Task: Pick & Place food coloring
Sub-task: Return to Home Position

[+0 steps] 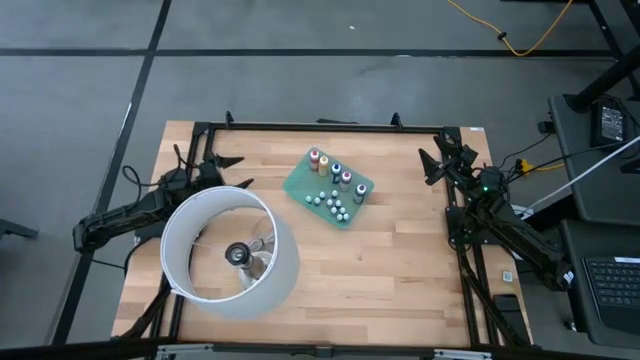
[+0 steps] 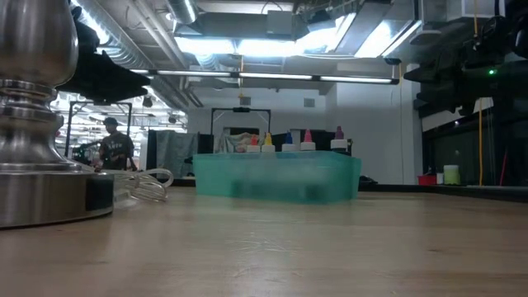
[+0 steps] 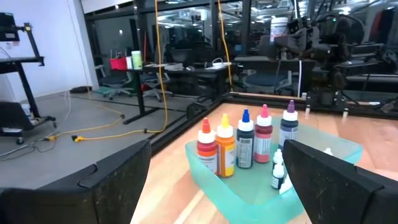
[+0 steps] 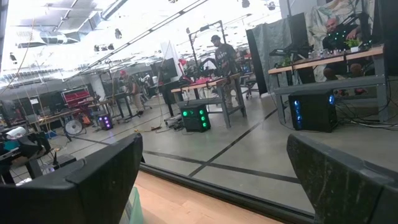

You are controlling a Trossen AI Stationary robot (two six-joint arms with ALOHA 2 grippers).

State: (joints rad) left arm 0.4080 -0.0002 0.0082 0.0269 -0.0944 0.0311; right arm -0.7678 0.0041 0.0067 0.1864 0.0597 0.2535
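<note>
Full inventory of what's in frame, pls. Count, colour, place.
table: 1, light wood, under everything
bin: 1, green, translucent, mid-table toward the back
tall bottles: 5, orange, yellow, blue, pink and purple caps, upright in a row in the bin
small bottles: several, pale caps, in the bin beside the row
lamp: 1, white ring, metal base, front-left
people: several, some in dark tops, far room
left gripper: dark, open, left edge
right gripper: dark, open, right edge

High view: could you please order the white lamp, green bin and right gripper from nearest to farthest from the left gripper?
1. The white lamp, just beside the left gripper, left side.
2. The green bin, mid-table, holding the food coloring.
3. The right gripper, far right edge.
</note>
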